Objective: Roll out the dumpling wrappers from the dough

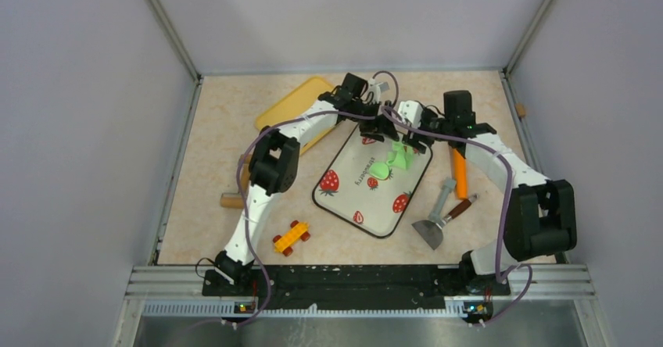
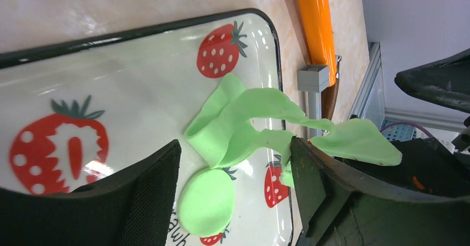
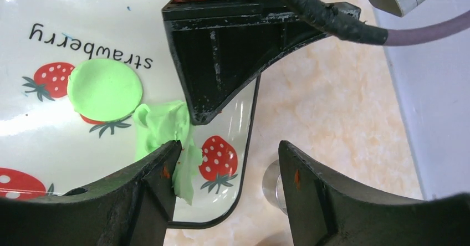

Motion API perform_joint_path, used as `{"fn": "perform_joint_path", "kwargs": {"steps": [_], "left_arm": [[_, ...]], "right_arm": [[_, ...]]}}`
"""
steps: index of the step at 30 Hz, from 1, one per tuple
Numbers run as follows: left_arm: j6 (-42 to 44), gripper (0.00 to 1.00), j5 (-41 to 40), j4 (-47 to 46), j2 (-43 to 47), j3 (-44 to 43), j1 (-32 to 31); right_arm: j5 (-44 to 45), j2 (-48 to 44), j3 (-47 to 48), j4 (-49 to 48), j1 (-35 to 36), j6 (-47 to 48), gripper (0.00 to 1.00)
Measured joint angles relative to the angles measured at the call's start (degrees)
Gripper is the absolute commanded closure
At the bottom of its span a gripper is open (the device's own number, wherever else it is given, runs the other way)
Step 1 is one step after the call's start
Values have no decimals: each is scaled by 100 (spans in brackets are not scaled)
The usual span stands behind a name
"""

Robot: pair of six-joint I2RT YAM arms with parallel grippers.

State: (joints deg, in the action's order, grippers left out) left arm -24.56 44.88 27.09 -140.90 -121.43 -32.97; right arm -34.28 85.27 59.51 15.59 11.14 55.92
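The dough (image 1: 401, 155) is a ragged bright green scrap on the strawberry tray (image 1: 344, 206), partly lifted off it. One flat oval dumpling wrapper (image 1: 381, 171) lies beside it on the tray. My left gripper (image 2: 234, 143) is open around the dough (image 2: 244, 121), which drapes over and sticks to its right finger (image 2: 316, 185); the wrapper (image 2: 206, 201) lies below. My right gripper (image 3: 230, 152) is open too, and the dough (image 3: 166, 127) clings to the tip of its left finger (image 3: 158, 174). The wrapper (image 3: 105, 88) sits apart. From above, both grippers (image 1: 385, 134) (image 1: 412, 134) meet over the dough.
An orange rolling pin (image 1: 460, 173) lies right of the tray, with a metal scraper (image 1: 432, 220) and a brown-handled tool (image 1: 461, 206) nearer me. A yellow board (image 1: 301, 105) is at the back left. A toy car (image 1: 291, 237) and a wooden piece (image 1: 232, 200) lie left.
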Motion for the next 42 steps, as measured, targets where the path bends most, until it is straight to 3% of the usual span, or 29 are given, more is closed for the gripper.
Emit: {"fn": "perform_joint_path", "kwargs": {"steps": [8, 20, 28, 42], "left_arm": [[13, 24, 66, -140, -26, -337, 129], [-992, 22, 990, -1075, -26, -107, -7], [-885, 23, 1132, -800, -26, -109, -289], [374, 28, 997, 562, -166, -708, -291]], "right_arm": [[-13, -72, 68, 166, -17, -50, 35], [-94, 118, 68, -127, 9, 48, 34], [-74, 164, 52, -142, 83, 138, 34], [-11, 162, 11, -44, 219, 402, 35]]}}
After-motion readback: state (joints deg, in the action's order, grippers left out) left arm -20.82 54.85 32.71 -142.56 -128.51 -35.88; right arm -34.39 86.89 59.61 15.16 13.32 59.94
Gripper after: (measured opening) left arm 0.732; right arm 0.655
